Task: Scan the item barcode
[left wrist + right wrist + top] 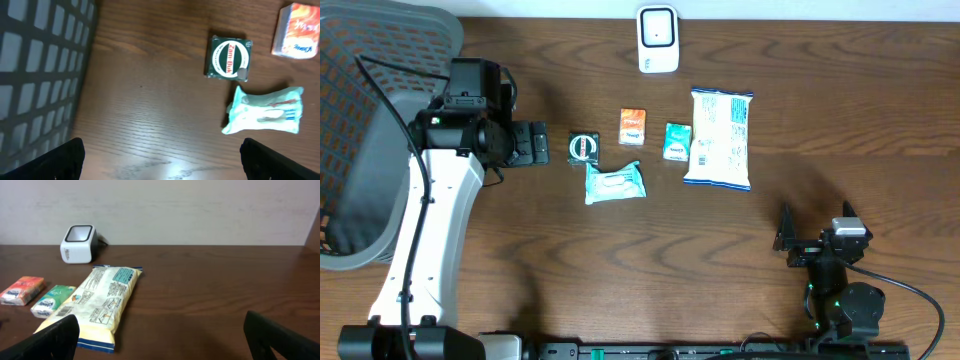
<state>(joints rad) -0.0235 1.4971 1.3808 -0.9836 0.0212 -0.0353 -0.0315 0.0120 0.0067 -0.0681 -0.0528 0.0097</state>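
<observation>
Both hands stood wide open and empty: left hand (pixel 541 144) just left of the tin (pixel 583 147), right hand (pixel 816 228) at the near right, well apart from the goods. Scanner (pixel 658 38) stood at the far edge of the desk (pixel 620 280). Nearer lay the orange pack (pixel 633 126), green pack (pixel 677 141), white packet (pixel 720 137) and wipes (pixel 615 183).

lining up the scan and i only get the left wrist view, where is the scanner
Observer: The white scanner stands at the far edge of the table, beyond the row of items.
Operator: what lies past the orange pack
Observer: A green pack, then a large white bag.
Operator: and the right end effector
Observer: Open and empty at the near edge, apart from every item.
</observation>
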